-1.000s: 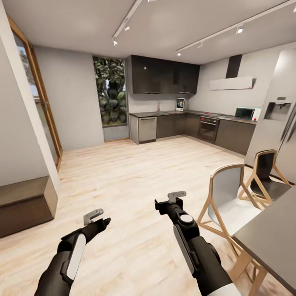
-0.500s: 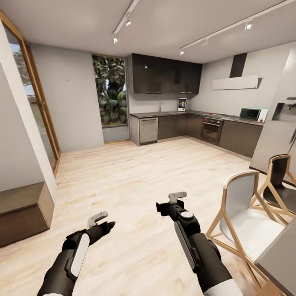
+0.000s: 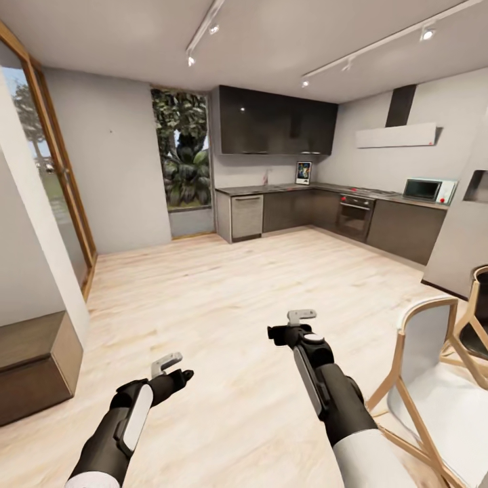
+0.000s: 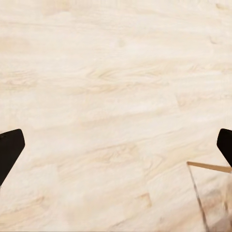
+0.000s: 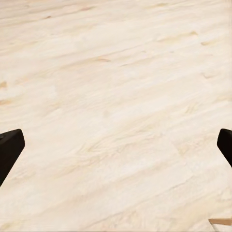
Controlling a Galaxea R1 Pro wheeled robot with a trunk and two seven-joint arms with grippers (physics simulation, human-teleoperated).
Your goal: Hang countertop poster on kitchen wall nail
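A: At the far end of the room, in the upper middle of the head view, the poster (image 3: 303,173) stands on the kitchen countertop (image 3: 285,188), leaning on the pale wall under the dark cupboards (image 3: 274,124). It looks very small from here.

B: Where are the robot's arms?

A: Low in the frame, over the light wood floor (image 3: 224,298). The left gripper (image 3: 169,364) is at the lower left and the right gripper (image 3: 301,316) is near the lower middle. Neither one holds anything.

B: Are the fingers spread?

A: Yes. In each wrist view the black fingertips (image 4: 9,150) sit at the two side edges with bare floor between them, so both grippers are wide apart. The right one's tips (image 5: 8,147) look the same.

B: What else is there?

A: A chair (image 3: 434,379) with a white seat at the lower right, a brown bench (image 3: 34,366) at the lower left, a tall window with green plants (image 3: 181,152), and a microwave (image 3: 425,189) at the right end of the countertop.
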